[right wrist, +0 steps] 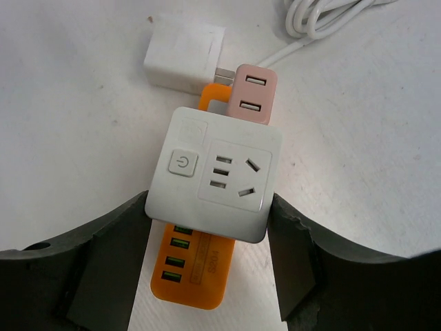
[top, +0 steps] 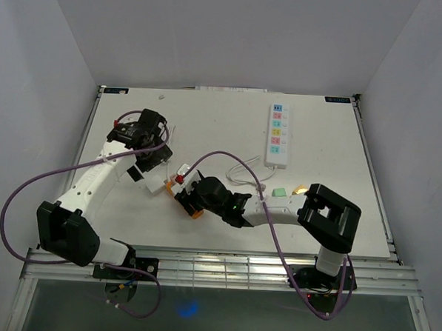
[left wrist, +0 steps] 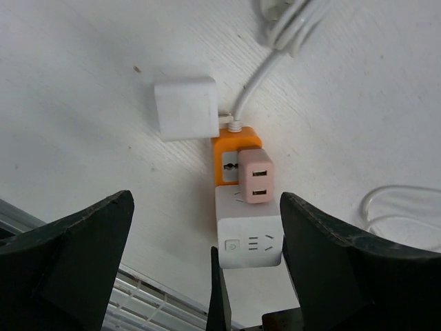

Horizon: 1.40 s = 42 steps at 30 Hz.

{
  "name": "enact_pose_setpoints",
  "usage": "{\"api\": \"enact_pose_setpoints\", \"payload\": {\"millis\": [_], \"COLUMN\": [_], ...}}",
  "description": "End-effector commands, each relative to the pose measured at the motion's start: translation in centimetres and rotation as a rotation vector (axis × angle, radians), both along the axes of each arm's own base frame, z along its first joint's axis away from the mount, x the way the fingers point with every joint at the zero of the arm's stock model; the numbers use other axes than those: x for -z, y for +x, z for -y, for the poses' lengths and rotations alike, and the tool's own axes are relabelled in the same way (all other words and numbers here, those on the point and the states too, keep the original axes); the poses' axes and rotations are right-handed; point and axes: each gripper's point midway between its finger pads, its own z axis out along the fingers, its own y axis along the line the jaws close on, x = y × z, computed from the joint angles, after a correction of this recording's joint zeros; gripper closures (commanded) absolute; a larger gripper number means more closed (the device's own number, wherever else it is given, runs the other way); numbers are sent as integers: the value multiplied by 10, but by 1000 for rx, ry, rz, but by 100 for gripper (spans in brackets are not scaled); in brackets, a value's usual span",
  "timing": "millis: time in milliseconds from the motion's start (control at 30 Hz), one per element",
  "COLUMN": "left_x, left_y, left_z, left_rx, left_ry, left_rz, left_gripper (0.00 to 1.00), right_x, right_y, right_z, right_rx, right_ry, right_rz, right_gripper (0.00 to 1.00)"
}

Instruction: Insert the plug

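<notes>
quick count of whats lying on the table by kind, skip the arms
long power strip: 1
socket block with cord, white face, orange body: 1
white plug: 1
pink usb adapter: 1
small green piece: 1
small yellow piece: 1
total: 6

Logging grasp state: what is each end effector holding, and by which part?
Right end effector clamps the white cube socket by its opposite side faces; left end effector is open, holding nothing.
</notes>
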Motion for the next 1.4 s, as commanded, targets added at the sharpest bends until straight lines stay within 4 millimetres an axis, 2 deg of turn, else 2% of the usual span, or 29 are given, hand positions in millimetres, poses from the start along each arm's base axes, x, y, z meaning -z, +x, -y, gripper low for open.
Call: {"api": "enact_pose_setpoints", "payload": {"millis": [0,67,100,167,200,300,333,400,433,467,533,567,600,633,667,700,733,767,867,933,967,1033,1100,1133,1167,1267,1300,1367], "left_x": [-19,-17,-16,-9,-7,7,13,26,30,31,41,42,49,51,50,50,56,54,59,55,54,42,39,27,26,6,0,2], "left_y": [3,5,9,9,12,14,14,13,13,17,14,18,14,15,19,19,16,21,17,16,16,15,13,12,10,8,8,3], "left_z": [-34,-40,-45,-47,-49,-53,-53,-56,-57,-56,-52,-49,-47,-46,-43,-42,-38,-36,-39,-42,-41,-41,-44,-45,-48,-55,-58,-61], "left_rx": [-38,-31,-44,-41,-43,-51,-53,-69,-79,-79,-65,-57,-47,-35,-21,-11,6,35,36,28,29,14,-19,-34,-56,-82,-85,-66], "left_ry": [54,51,42,22,19,8,4,-7,-8,-15,-38,-54,-65,-69,-81,-88,-107,-113,-97,-88,-95,-110,-114,-122,-124,-116,-105,-75], "left_rz": [26,15,16,-7,-7,-29,-41,-66,-67,-46,-47,-20,-33,-27,1,11,8,39,51,75,90,144,197,261,295,416,429,383], "left_gripper": [2,2,2,2,2,2,2,2,2,2,2,2,2,2,2,2,2,2,2,2,2,2,2,2,2,2,2,2], "right_x": [16,23,14,18,13,12,5,10,-1,5,2,-5,-8,-14,-23,-29,-35,-47,-75,-83,-104,-124,-134,-140,-142,-139,-138,-133], "right_y": [32,46,55,72,80,103,108,122,130,137,152,159,167,168,171,172,172,173,168,163,160,155,153,152,153,163,173,179], "right_z": [1,-3,-10,-11,-14,-12,-18,-19,-26,-29,-32,-39,-38,-42,-44,-44,-45,-44,-43,-37,-33,-21,-11,0,6,38,53,78], "right_rx": [138,165,180,200,208,220,214,227,227,229,220,215,217,203,203,203,198,194,165,148,143,142,149,167,185,279,325,398], "right_ry": [-104,-118,-95,-93,-78,-58,-41,-50,-30,-40,-22,-5,7,23,39,48,58,72,108,112,138,156,164,168,167,156,154,169], "right_rz": [28,22,19,-1,-4,-23,-23,-34,-29,-34,-51,-50,-50,-50,-42,-37,-34,-20,-5,5,28,62,72,81,80,42,33,-19], "right_gripper": [52,53,54,54,54,54,54,53,53,52,52,48,45,40,23,18,14,9,4,2,2,4,4,5,5,4,4,5]}}
